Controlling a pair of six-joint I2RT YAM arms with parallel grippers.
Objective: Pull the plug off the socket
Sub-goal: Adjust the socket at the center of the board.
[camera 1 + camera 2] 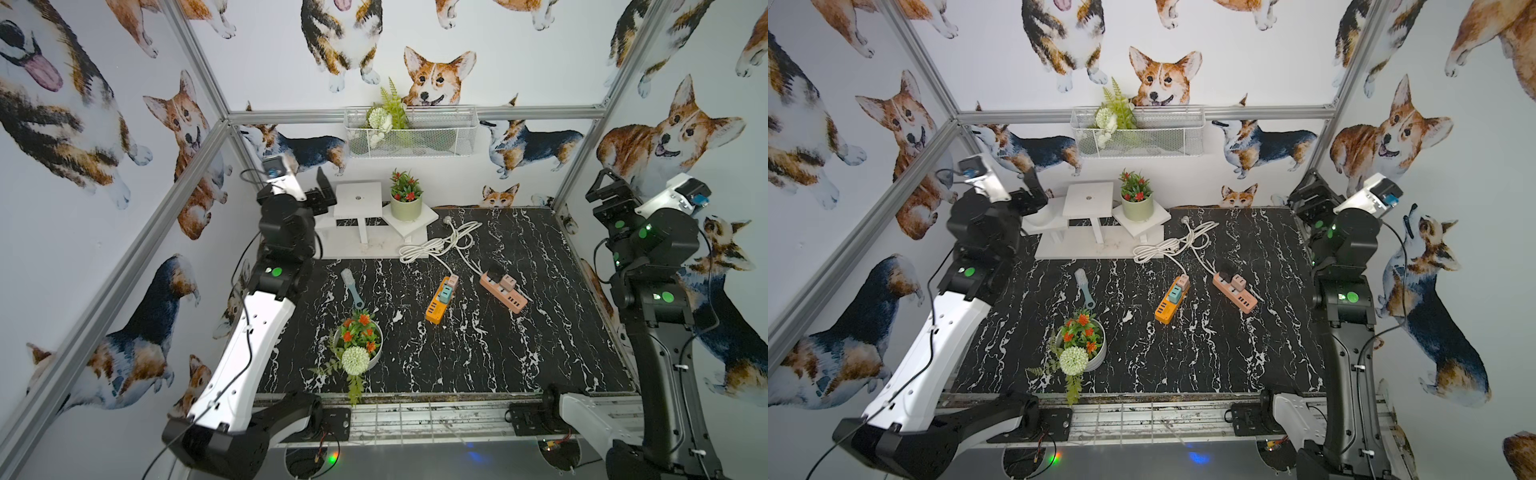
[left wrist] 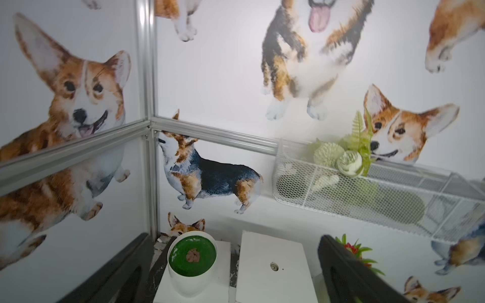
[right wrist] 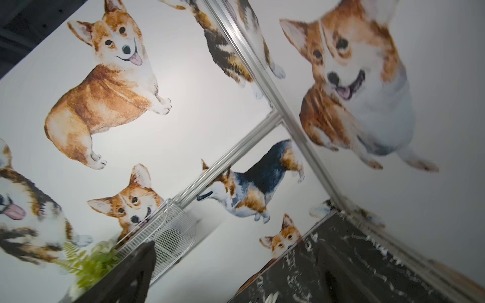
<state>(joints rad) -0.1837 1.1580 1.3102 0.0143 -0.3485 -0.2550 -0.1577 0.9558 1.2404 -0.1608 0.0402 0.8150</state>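
The black, white-veined marble-look tabletop [image 1: 478, 357] carries everything. Both arms stand folded at its far corners, high above the surface and well apart from the task's things. The left gripper [image 2: 233, 238] hangs over the far left corner. Its wrist view shows its two black fingers spread wide with nothing between them. The right gripper [image 3: 236, 251] sits over the far right corner, likewise released and empty.

In both top views, the coiled white cords [image 1: 440, 243] lie by the far edge. They run to two strips in the right half of the surface, about midway between the far and near edges. The orange rectangular plastic power strip [image 1: 436, 309] lies nearer the centre. It carries a teal block plug [image 1: 445, 293] with a small pink plug [image 1: 453, 281] just beside it. The salmon-pink plastic power strip [image 1: 506, 296] lies nearer the right edge. It holds a black plug [image 1: 494, 274] and a pale pink plug [image 1: 508, 284].

The task looks unstarted, since every plug is seated and no claw is near. The task sentence does not say which plug is meant. The next move probably calls for the right arm to unfold and come down over one strip. It would align its open jaws across a plug's sides without catching the neighbouring plug, which sits very close. The strip will likely need pinning by the other claw, or it may lift with the pull.
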